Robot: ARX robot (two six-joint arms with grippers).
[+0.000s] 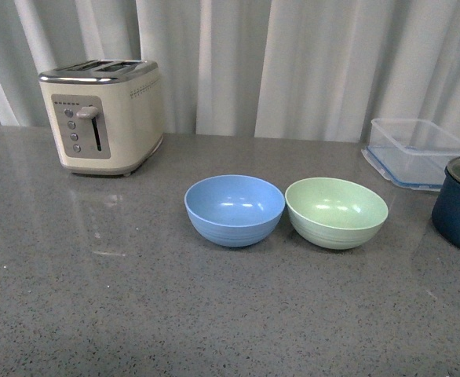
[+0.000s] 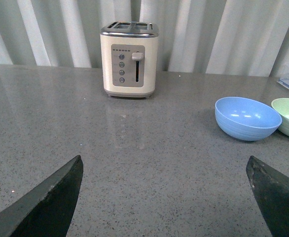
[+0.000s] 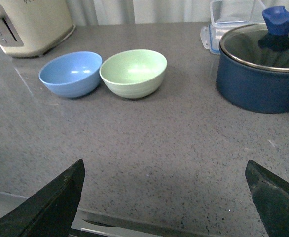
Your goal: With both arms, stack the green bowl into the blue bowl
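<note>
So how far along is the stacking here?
Nothing done: green bowl sits beside blue bowl on the counter, both empty. Nothing in hand: left fingers and right fingers are spread open, empty, short of the bowls. Left: grasp green, lift, nest it in blue.

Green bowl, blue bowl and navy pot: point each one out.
green bowl (image 1: 336,208): front view, on its inner floor.
blue bowl (image 1: 234,206): front view, on its inner floor.
navy pot (image 3: 255,89): right wrist view, on its outer side wall.
</note>
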